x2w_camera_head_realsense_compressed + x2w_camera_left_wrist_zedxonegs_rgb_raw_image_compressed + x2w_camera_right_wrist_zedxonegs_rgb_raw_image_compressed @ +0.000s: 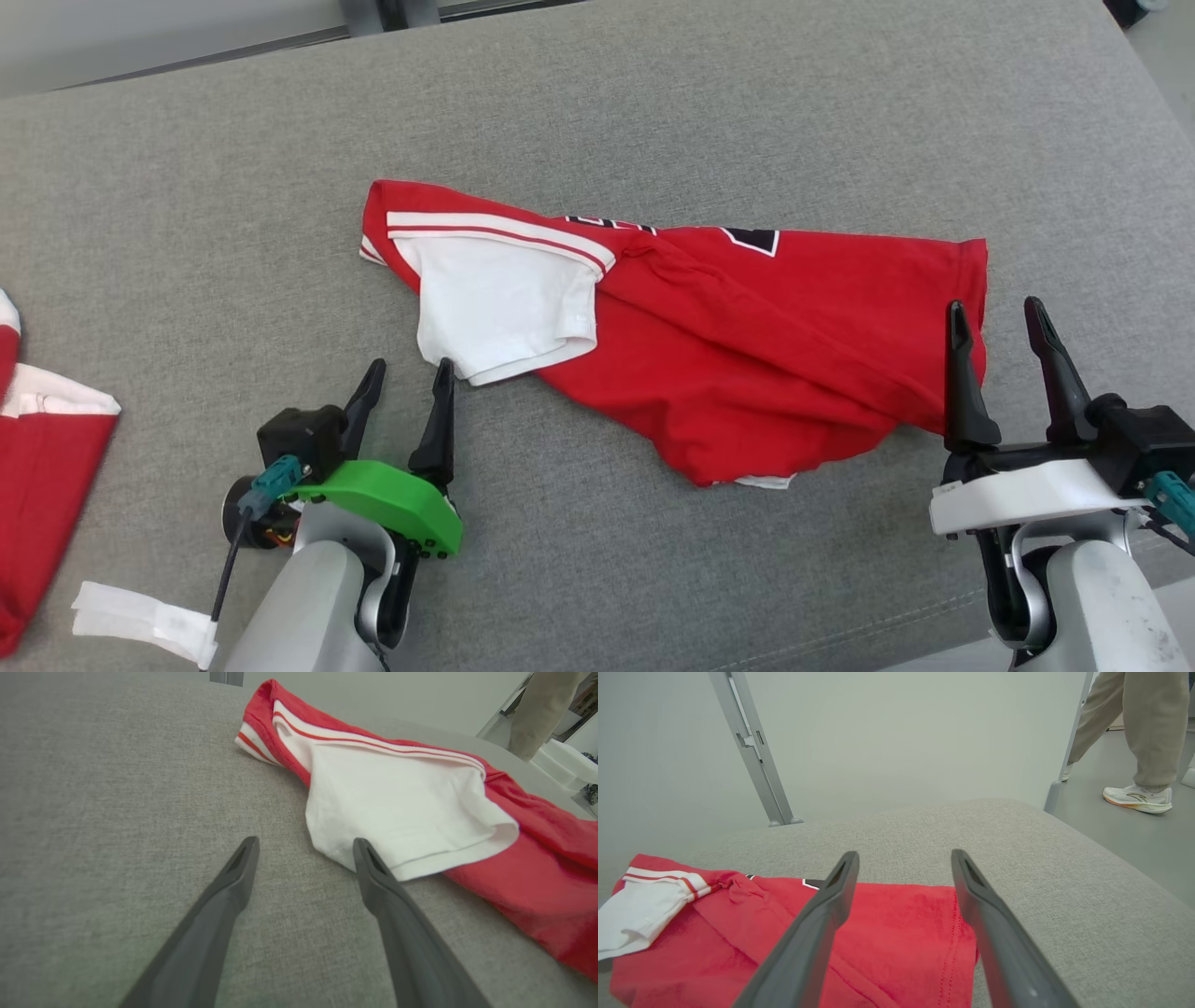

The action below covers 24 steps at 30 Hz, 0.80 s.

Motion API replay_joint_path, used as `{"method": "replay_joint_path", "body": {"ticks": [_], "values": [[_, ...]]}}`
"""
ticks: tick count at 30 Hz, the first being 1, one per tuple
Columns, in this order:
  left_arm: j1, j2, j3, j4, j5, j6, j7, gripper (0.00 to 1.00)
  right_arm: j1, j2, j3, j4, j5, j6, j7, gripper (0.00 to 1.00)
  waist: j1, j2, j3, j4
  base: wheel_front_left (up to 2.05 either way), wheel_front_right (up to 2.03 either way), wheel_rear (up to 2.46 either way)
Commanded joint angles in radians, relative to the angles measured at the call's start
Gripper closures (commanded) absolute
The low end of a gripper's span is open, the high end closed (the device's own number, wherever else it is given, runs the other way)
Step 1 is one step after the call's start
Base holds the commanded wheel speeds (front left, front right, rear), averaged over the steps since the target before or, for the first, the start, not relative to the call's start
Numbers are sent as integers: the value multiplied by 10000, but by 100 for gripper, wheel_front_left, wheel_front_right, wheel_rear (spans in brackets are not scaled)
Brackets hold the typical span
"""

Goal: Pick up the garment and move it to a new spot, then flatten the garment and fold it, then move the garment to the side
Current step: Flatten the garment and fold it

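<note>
Shirt point(747, 355) lies rumpled mid-way across the grey pad point(653, 103), red body bunched, white sleeve point(499, 299) flopped over it on the left side

Left gripper point(412, 366): fingers apart, holding nothing, tips just short of the sleeve's near edge. In the left wrist view one finger point(373, 877) is right at the sleeve cuff point(420, 858), the other is over bare pad

Right gripper point(993, 305): fingers apart, holding nothing, low at the shirt's right hem point(976, 280). Right wrist view puts the hem point(957, 952) roughly between the two fingers

My read: lining up a two-point grab, either to lift or to pull the shirt flat. Can't tell which from this

To do it well:
- left: go in low and take the cuff plus the red layer under it. Sleeve alone would just unroll
- right: pinch well inside the hem stitching, not on the very edge, or it slips
- close both before any pull, then draw the hands apart evenly so the bunched middle opens
- keep away from the second red and white garment point(37, 467) at the left edge of the pad

Containers: nothing here acts as one, the shirt sits straight on the pad

Person's leg point(1153, 728) and shoe point(1136, 799) on the floor beyond the right end of the pad, well apart from the arm
</note>
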Motion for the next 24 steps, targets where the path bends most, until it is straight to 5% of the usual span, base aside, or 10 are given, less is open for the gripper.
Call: {"method": "replay_joint_path", "body": {"ticks": [1, 14, 16, 17, 24], "values": [[-234, -26, 63, 143, 140, -100, -1, 0, -18, -18, -45, 30, 7, -16, -2, 0, 0, 0, 24, -110, 0, 0, 0], [-854, -332, -189, 1726, 690, -468, 31, 0, -30, -18, -77, 98, 92, -14, -2, 0, 0, 0, 123, -387, 0, 0, 0], [-916, -346, -279, 1689, 798, -518, 31, 72, -41, -17, -95, 80, 65, -14, -2, 0, 0, 0, 133, -370, 0, 0, 0], [-934, -345, -328, 1649, 917, -528, 30, 100, -44, -17, -100, 75, 53, -14, -2, 0, 0, 0, 131, -361, 0, 0, 0], [-441, -210, -228, 410, 1351, -585, 5, 100, 168, -17, -108, 93, 71, -14, -2, 0, 0, 0, 19, -288, 0, 0, 0]]}}
